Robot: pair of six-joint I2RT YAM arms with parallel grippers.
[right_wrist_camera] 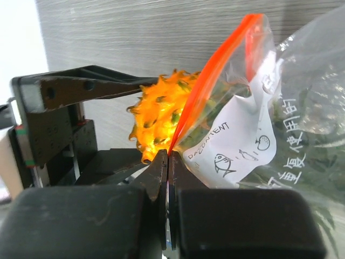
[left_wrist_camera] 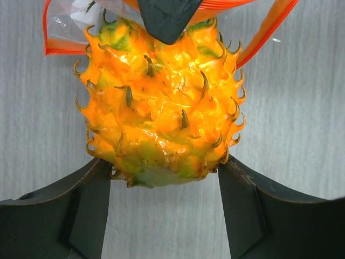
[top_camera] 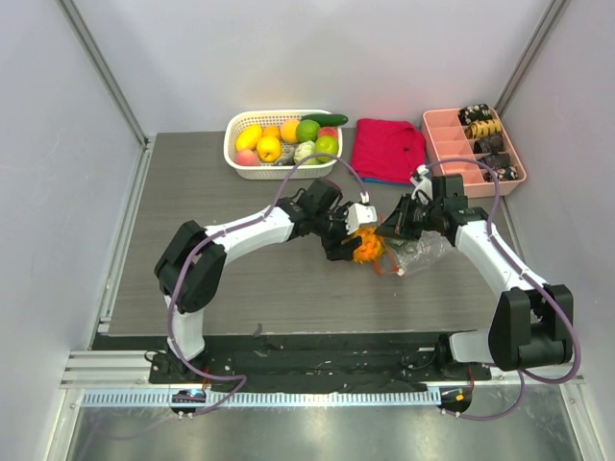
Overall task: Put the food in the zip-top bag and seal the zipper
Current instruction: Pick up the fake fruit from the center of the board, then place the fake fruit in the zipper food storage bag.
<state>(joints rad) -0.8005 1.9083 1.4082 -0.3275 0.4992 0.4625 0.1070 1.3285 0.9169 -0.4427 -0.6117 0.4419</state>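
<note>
The frilly orange-yellow fruit (top_camera: 365, 246) sits between the fingers of my left gripper (top_camera: 351, 245), which is shut on its lower end (left_wrist_camera: 161, 102). Its top pokes into the mouth of the clear zip-top bag (top_camera: 423, 252). My right gripper (top_camera: 392, 230) is shut on the bag's orange-red zipper strip (right_wrist_camera: 215, 81) and holds the mouth up off the table; the jaws (right_wrist_camera: 168, 156) are pressed together on the strip. The whitish label (right_wrist_camera: 232, 145) faces the right wrist camera. The fruit (right_wrist_camera: 159, 113) shows just behind the strip. The strip (left_wrist_camera: 59, 51) loops around the fruit's top.
A white slotted basket (top_camera: 231, 144) with several fruit stands at the back left. A red cloth (top_camera: 387, 149) lies beside it. A pink compartment tray (top_camera: 437, 144) with small dark items stands at the back right. Grey walls close in both sides.
</note>
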